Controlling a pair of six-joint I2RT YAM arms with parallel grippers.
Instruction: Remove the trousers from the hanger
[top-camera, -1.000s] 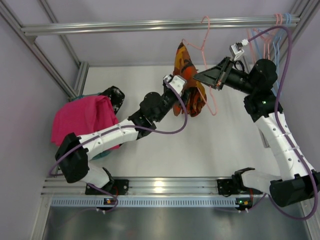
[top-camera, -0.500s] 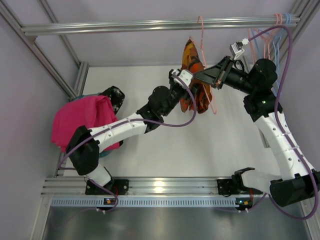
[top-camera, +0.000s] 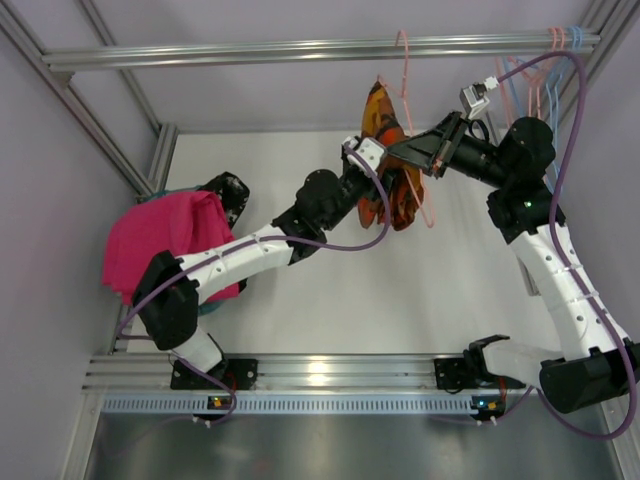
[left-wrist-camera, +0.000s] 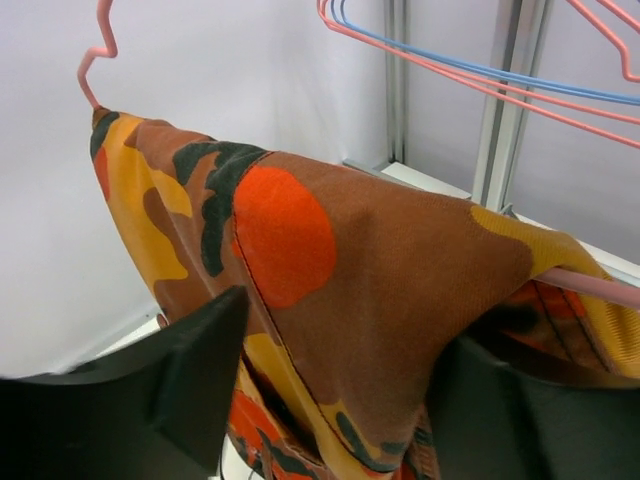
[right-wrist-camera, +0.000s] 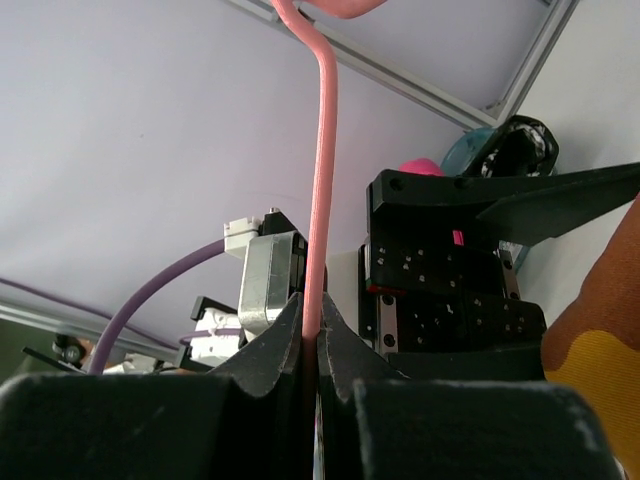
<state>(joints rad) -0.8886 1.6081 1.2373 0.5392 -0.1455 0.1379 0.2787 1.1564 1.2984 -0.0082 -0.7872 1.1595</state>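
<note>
Left claw (left-wrist-camera: 340, 392): we find it released. Its two black fingers (left-wrist-camera: 195, 365) stand wide apart, one on each side of the hanging orange-red-yellow patterned cloth trousers (left-wrist-camera: 385, 265). We cannot tell whether the fingers touch the cloth.

Right claw (right-wrist-camera: 310, 322): we find it clenched on the thin shaft of the pink wire hanger (right-wrist-camera: 326, 150), with the wire pinched between both fingertips.

The patterned trousers (top-camera: 380, 115) are draped over that hanger (top-camera: 404, 55), which hangs by its hook from the horizontal aluminium rail (top-camera: 250, 50) at the far side of the frame. The left claw (top-camera: 385, 188) meets the garment from the left. The right claw (top-camera: 400, 152) meets the hanger from the right.

A cluster of bare blue and pink wire hangers (top-camera: 540, 95) hangs at the right end of the rail.

The plain magenta-pink cloth trousers (top-camera: 165, 240) lie bunched at the left edge of the white worktop (top-camera: 400, 300), well apart from the hanger and beside the left arm.
</note>
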